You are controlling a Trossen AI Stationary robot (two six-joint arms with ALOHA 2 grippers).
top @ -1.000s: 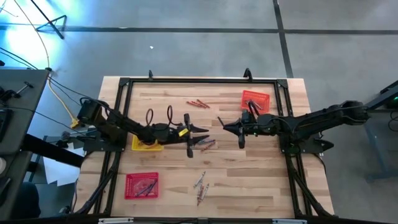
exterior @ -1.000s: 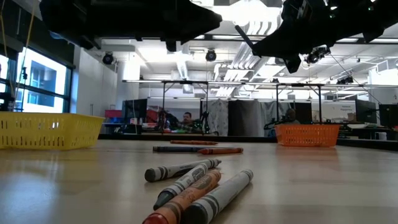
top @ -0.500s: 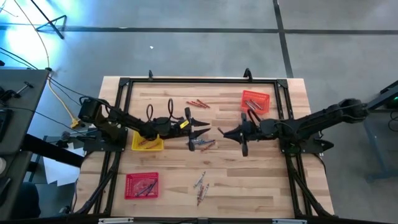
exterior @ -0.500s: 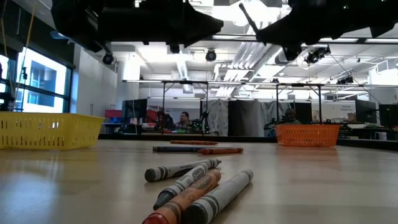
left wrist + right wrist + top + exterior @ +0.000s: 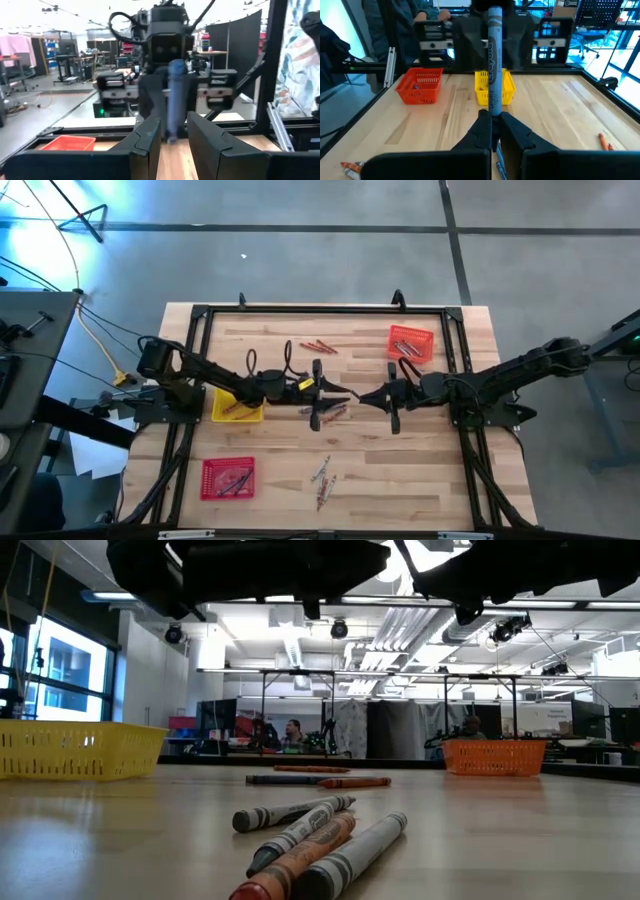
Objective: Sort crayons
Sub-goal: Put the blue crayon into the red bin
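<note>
Above table centre, mid-air handover: thin blue paper-wrapped crayon [image 5: 494, 65] upright, clamped in right gripper [image 5: 362, 396]; left gripper [image 5: 345, 393] at its 9 o'clock, part-open, straddling crayon. Advice: close left squarely mid-stick, then release right. Target tray unclear.

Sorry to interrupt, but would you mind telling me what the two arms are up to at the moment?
They are sorting crayons into trays. The right hand is shut on a blue crayon, holding it upright above the middle of the table, facing the left hand, whose fingers stand either side of it. Loose crayons lie on the wood. The yellow tray, red tray and orange tray hold some.
</note>
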